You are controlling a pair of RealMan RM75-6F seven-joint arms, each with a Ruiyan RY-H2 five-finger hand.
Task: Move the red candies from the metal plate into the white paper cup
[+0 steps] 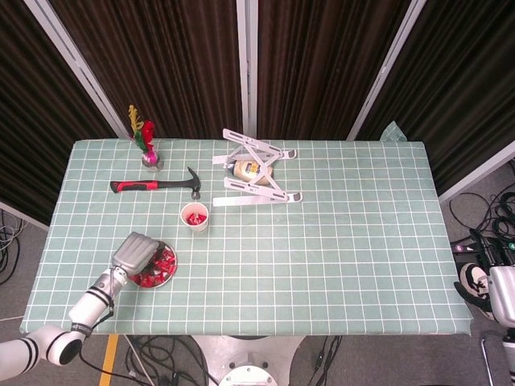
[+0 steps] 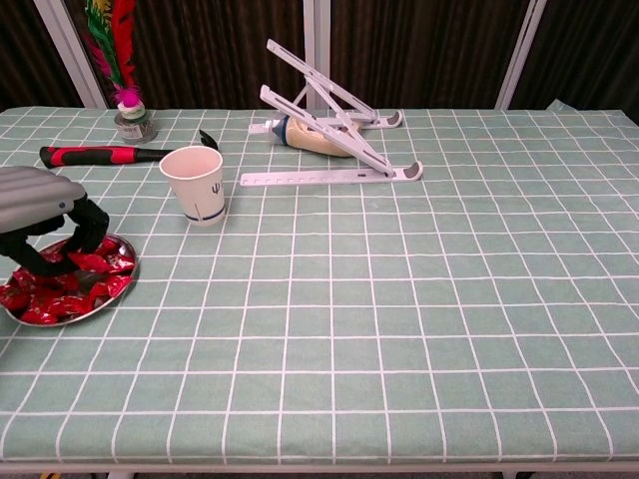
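Observation:
The metal plate [image 1: 166,274] [image 2: 120,284] lies near the table's front left corner and holds several red candies [image 1: 166,260] [image 2: 42,306]. The white paper cup [image 1: 194,217] [image 2: 197,186] stands behind and to the right of it, with red candies inside in the head view. My left hand [image 1: 134,251] [image 2: 40,201] is down among the candies on the plate, fingers [image 2: 92,223] curled downward, and seems to pinch one red candy [image 2: 60,261]. My right hand [image 1: 502,294] hangs off the table's right edge; its fingers are hidden.
A red-handled hammer [image 1: 153,185] [image 2: 105,154] lies behind the cup. A feathered shuttlecock [image 1: 148,150] [image 2: 128,110] stands at the back left. A white folding stand [image 1: 256,178] [image 2: 329,135] with a bottle [image 1: 251,170] under it sits at the back centre.

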